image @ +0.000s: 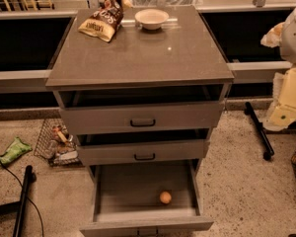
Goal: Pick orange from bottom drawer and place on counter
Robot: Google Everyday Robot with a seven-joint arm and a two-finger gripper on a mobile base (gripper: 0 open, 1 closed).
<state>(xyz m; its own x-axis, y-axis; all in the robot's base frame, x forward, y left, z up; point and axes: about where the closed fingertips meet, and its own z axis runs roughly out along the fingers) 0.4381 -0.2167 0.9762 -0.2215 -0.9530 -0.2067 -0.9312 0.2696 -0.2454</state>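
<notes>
**Inspector A:** We begin with the gripper (285, 105). It sits at the right edge of the view, beside the cabinet and well apart from it, about level with the upper drawers. It is open. It does not have the fruit.

**Inspector B:** Agreed. And the fruit?

**Inspector A:** The orange (165, 197) lies on the floor of the bottom drawer (133, 186), right of centre and towards the front. That drawer is pulled well out, with nothing else in it that we can see.

**Inspector B:** So we judge the task at its opening step: access is given and the reach has not begun.

**Inspector A:** Yes. The next move calls for travel left and down into the drawer, a descent from above between its side walls, and care that the round fruit does not roll.

**Inspector B:** And the destination?

**Inspector A:** The counter (138, 53) carries a chip bag (102, 18) and a pale bowl (151, 19) at its back. We see bare surface in front.
</notes>
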